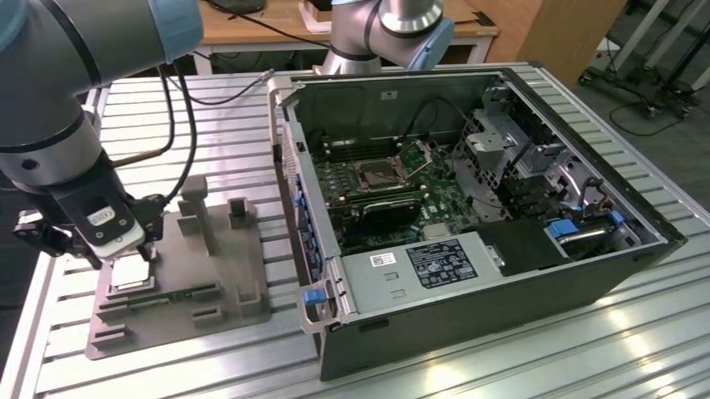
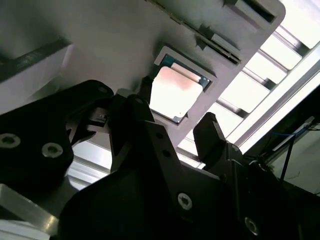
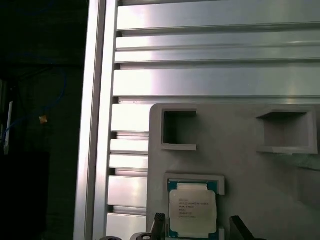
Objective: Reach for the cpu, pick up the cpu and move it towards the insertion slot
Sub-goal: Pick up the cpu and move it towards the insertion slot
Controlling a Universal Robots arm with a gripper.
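- While the pincer [image 1: 125,259] hangs released over the grey fixture [image 1: 222,274], its fingers [image 3: 159,224] stand either side of the cpu [image 3: 192,208], with gaps showing.
- Cpu lies flat, silvery face up, in a fixture recess directly beneath the pincer.
- Insertion slot [image 1: 381,173] sits well apart from the pincer, inside the open computer case [image 1: 477,291] on the counter [image 1: 533,366].

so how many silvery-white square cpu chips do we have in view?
1. The silvery-white square cpu lies in a pocket of the grey plastic fixture, flanked by the open gripper. The open black computer case could hide others.
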